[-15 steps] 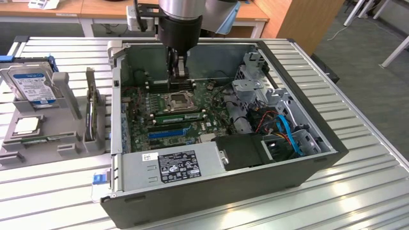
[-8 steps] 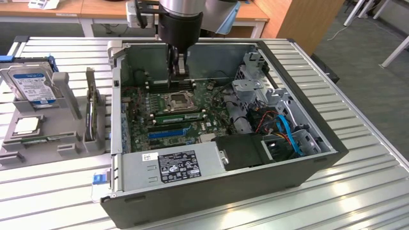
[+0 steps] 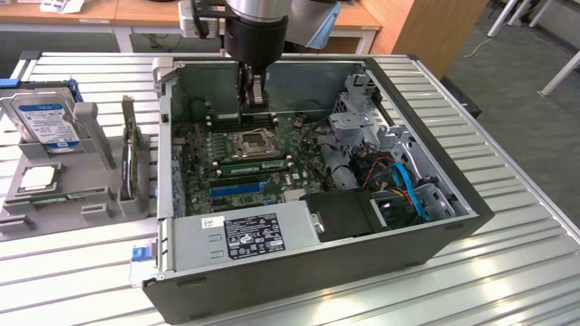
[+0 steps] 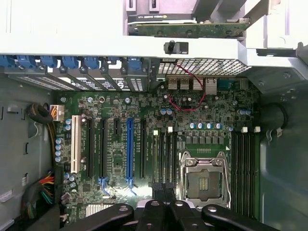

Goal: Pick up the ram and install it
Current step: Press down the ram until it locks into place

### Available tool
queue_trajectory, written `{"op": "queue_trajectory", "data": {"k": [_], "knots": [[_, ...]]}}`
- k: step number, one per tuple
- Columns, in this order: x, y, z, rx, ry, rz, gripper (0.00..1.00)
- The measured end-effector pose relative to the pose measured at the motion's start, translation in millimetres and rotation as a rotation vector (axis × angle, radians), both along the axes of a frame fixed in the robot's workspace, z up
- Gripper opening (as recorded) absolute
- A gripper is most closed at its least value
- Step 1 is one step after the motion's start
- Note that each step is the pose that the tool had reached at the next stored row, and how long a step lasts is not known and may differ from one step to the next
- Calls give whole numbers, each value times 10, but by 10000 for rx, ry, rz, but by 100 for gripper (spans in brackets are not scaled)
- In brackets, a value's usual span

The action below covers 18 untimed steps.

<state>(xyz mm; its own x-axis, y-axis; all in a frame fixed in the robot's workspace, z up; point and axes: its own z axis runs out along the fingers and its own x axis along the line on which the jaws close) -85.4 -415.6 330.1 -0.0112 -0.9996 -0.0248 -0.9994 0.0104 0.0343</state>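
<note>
Nearest, at the lower centre of the exterior view, the power supply (image 3: 254, 234) lies along the front edge of the open computer case (image 3: 435, 197). It carries a white and black label with logos and fine print too small to read. The case lies on its side on the slatted metal table (image 3: 507, 272), so the motherboard (image 3: 204, 153) faces upward and can be reached from above.

Just behind the power supply is the blue expansion slot (image 3: 238, 188). Behind it the ram (image 3: 254, 165), a thin green stick, lies lengthwise in a memory slot beside the empty processor socket (image 3: 254, 144). It looks seated rather than loose, though whether the latches have closed I cannot tell.

Above the socket, in the upper centre of the frame, the gripper (image 3: 257, 102) hangs straight down from the arm. Its fingers (image 4: 153, 211) are pressed together with nothing visibly between them. In the wrist view they line up with the memory slots next to the socket, which probably suits pressing a stick downward.

At the exterior view's left, a grey holder (image 3: 91, 204) keeps spare parts upright. These include a hard drive (image 3: 45, 121) whose blue label is illegible.
</note>
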Motion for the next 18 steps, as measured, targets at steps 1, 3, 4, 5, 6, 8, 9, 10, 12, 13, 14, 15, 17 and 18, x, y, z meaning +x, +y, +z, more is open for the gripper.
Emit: {"op": "queue_trajectory", "data": {"k": [1,3,4,5,6,8,9,10,12,13,14,15,17,18], "knots": [[9,0,1,-1,0,0,10],[38,0,0,0,0,0,10],[54,0,0,0,0,-1,10],[72,0,0,0,1,-1,10],[93,0,0,1,1,0,10],[137,0,0,0,1,1,10],[161,0,0,1,2,0,10],[183,0,-1,1,1,-1,10],[228,0,0,1,2,1,10],[249,0,0,1,1,1,10],[272,0,-1,1,1,1,10],[293,0,0,0,2,0,10],[329,0,0,0,2,0,10],[341,0,-1,1,1,0,10]]}}
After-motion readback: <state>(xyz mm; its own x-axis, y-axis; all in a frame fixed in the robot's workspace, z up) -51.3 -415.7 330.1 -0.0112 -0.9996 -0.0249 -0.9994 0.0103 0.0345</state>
